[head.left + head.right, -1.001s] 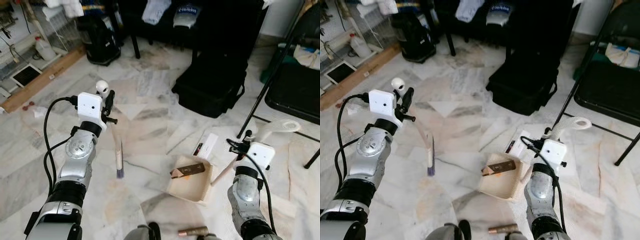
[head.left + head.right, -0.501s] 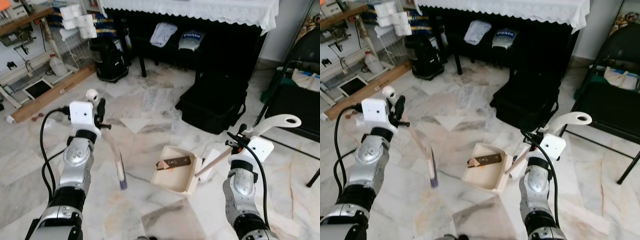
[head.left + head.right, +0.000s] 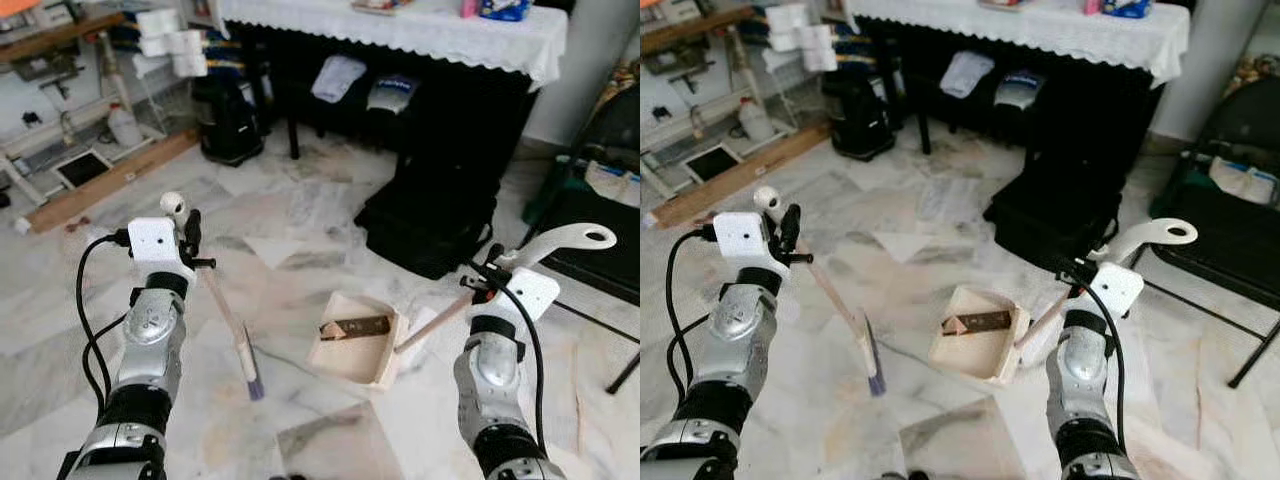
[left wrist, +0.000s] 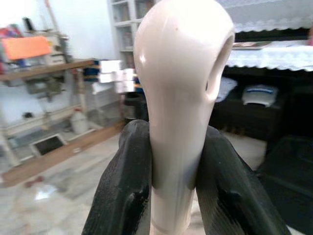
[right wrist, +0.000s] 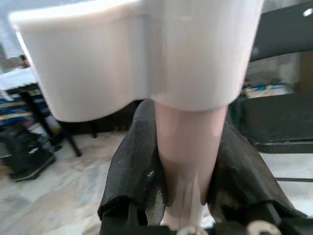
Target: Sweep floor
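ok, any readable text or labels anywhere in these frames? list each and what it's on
None can be read.
Grey cloth under the table: a dark printed mark, too blurred to read.
Blue pack on the tablecloth: print too small.
Brown item in the dustpan: no legible label.

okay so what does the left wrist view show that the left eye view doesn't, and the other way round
Left wrist view alone: a close look at the two black fingers pressed against the sides of the brush handle, just below its rounded end with the hanging hole.

Left eye view alone: the brush's bristle end low over the marble floor, the right gripper holding the dustpan by its handle, and a brown object lying in the pan.

Both: the left gripper shut on the brush, and the white-clothed table behind.
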`<state>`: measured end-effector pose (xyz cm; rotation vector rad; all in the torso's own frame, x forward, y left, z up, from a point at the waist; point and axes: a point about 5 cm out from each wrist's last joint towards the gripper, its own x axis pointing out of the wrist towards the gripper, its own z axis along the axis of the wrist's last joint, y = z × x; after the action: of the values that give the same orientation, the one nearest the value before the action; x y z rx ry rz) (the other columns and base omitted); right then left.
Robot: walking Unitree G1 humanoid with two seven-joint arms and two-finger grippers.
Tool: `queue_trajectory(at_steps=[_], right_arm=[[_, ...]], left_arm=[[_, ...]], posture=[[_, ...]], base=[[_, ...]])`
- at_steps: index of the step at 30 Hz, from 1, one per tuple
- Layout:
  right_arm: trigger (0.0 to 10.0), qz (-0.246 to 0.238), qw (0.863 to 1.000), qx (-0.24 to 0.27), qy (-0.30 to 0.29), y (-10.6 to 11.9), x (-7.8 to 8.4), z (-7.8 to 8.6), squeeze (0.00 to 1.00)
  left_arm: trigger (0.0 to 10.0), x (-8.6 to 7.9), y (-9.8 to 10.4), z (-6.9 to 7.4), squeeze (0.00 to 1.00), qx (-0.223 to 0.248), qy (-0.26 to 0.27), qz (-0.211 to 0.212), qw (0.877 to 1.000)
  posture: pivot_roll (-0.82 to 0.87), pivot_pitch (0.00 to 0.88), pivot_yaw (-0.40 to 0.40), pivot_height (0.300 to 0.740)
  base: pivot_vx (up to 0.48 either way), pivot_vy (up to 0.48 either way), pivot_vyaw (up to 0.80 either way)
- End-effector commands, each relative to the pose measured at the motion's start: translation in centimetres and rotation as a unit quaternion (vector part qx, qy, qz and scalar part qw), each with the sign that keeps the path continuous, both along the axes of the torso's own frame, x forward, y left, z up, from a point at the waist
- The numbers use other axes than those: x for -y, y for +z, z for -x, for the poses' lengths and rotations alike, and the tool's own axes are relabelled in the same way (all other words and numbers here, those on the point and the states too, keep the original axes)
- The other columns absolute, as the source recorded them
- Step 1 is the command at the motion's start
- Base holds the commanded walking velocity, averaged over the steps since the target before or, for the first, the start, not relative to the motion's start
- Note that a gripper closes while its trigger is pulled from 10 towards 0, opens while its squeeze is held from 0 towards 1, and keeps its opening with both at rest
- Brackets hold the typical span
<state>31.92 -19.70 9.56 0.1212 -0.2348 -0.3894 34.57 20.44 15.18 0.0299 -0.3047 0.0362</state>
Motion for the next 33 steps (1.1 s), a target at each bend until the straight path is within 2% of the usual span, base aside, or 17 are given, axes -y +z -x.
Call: queue_trajectory(at_steps=[1,12,19,33], right_arm=[[10.0,-0.003,1.0,0.029,0.004,1.28,-0.35,-0.39,0.0],[10.0,-0.002,1.0,0.024,-0.007,1.01,0.21,-0.11,0.0],[10.0,-0.003,1.0,0.024,-0.006,1.14,0.05,-0.25,0.0],[10.0,-0.005,1.0,0.02,0.006,1.41,-0.07,-0.75,0.0]], left_arm=[[10.0,-0.69,1.01,-0.09,0.0,0.024,0.011,-0.007,1.0],[10.0,-0.17,1.56,-0.47,0.0,0.029,-0.003,-0.018,0.999],[10.0,-0.4,1.8,-0.55,0.0,0.03,-0.001,-0.021,0.999],[10.0,-0.62,0.99,0.0,0.0,0.019,0.01,-0.021,1.0]], posture=[[0.03,0.0,0.098,0.74],[0.03,0.0,0.109,0.74],[0.04,0.0,0.11,0.74],[0.05,0.024,0.089,0.74]], base=[[0.0,0.0,0.79],[0.0,0.0,0.8],[0.0,0.0,0.8],[0.0,0.0,0.8]])
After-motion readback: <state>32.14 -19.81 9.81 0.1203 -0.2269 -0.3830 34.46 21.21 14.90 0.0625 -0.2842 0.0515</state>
